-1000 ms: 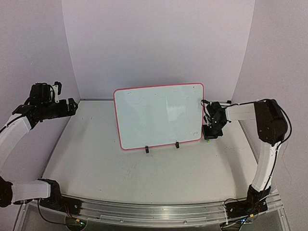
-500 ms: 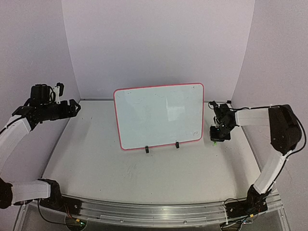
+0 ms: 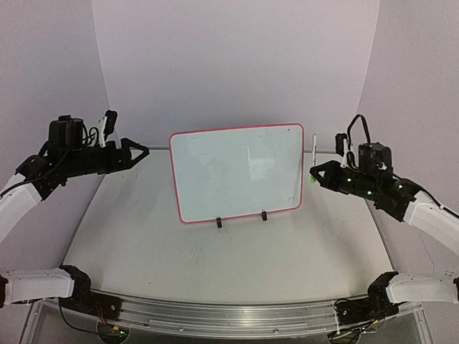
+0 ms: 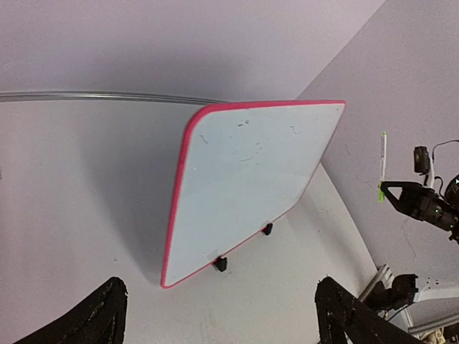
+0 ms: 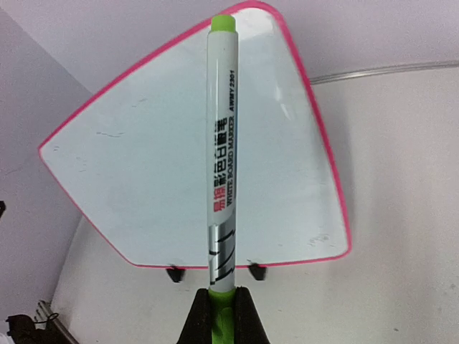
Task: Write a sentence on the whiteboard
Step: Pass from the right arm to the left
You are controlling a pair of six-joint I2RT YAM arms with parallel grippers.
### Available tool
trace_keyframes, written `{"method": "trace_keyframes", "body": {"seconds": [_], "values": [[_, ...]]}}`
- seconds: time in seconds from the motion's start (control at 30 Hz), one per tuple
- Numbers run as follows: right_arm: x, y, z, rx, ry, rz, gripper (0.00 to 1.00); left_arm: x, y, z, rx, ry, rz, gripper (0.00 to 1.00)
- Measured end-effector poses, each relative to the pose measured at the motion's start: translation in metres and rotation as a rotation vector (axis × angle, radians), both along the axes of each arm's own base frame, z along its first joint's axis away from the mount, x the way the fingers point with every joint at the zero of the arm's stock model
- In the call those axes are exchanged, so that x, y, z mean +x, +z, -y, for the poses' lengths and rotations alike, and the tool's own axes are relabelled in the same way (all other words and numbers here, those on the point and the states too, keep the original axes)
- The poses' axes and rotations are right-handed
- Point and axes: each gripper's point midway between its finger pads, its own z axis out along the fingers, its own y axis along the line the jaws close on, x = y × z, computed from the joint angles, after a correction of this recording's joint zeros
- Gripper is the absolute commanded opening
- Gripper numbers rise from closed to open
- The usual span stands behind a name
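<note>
The whiteboard (image 3: 237,172) stands upright on two black feet mid-table, its red-pink rim all round. Its face (image 4: 244,186) carries only faint smudges; the sentence is not in view. My right gripper (image 3: 315,176) hangs in the air just right of the board, shut on the green end of a white marker (image 3: 314,152) that points straight up. In the right wrist view the marker (image 5: 222,158) rises from my gripper (image 5: 222,319) in front of the board (image 5: 143,172). My left gripper (image 3: 141,153) is open and empty, left of the board, its fingers (image 4: 343,315) wide apart.
Pale walls close in the table at the back and on both sides. A thin rail (image 4: 93,95) runs along the table's far edge. The metal base rail (image 3: 229,315) with both arm mounts lies at the near edge.
My right arm has risen from the table beside the board's right foot, carrying the marker up into the air. My left gripper has swung right, toward the board's left edge.
</note>
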Motion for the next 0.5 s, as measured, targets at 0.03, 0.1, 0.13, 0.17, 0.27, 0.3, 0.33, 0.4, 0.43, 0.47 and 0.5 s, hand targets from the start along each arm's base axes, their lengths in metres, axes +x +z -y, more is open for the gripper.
{"method": "trace_keyframes", "body": {"seconds": [0.03,0.1,0.13,0.17,0.27,0.3,0.33,0.4,0.43,0.47,0.5], "values": [[-0.005,0.005,-0.014,0.025,0.039,0.019,0.00,-0.004,0.002,0.014,-0.019,-0.038,-0.003,0.90],[-0.015,0.014,-0.044,0.073,0.124,0.057,0.00,-0.010,0.006,0.034,-0.056,-0.091,-0.004,0.90],[-0.020,0.018,-0.057,0.090,0.159,0.074,0.00,-0.013,0.010,0.046,-0.076,-0.119,0.004,0.90],[-0.024,0.022,-0.070,0.108,0.193,0.093,0.00,-0.016,0.014,0.054,-0.096,-0.140,0.012,0.90],[-0.039,0.035,-0.109,0.157,0.291,0.152,0.00,-0.027,0.028,0.084,-0.156,-0.214,0.042,0.90],[-0.045,0.038,-0.121,0.172,0.322,0.168,0.00,-0.031,0.032,0.095,-0.175,-0.240,0.052,0.91],[-0.051,0.039,-0.133,0.182,0.350,0.177,0.00,-0.035,0.035,0.106,-0.190,-0.266,0.060,0.91],[-0.059,0.040,-0.157,0.197,0.395,0.190,0.00,-0.041,0.040,0.129,-0.218,-0.316,0.081,0.91],[-0.063,0.040,-0.169,0.202,0.416,0.196,0.00,-0.044,0.038,0.142,-0.224,-0.342,0.082,0.91],[-0.067,0.041,-0.179,0.207,0.431,0.201,0.00,-0.045,0.034,0.154,-0.226,-0.366,0.078,0.91],[-0.070,0.040,-0.188,0.212,0.444,0.206,0.00,-0.047,0.029,0.166,-0.224,-0.388,0.070,0.91]]}}
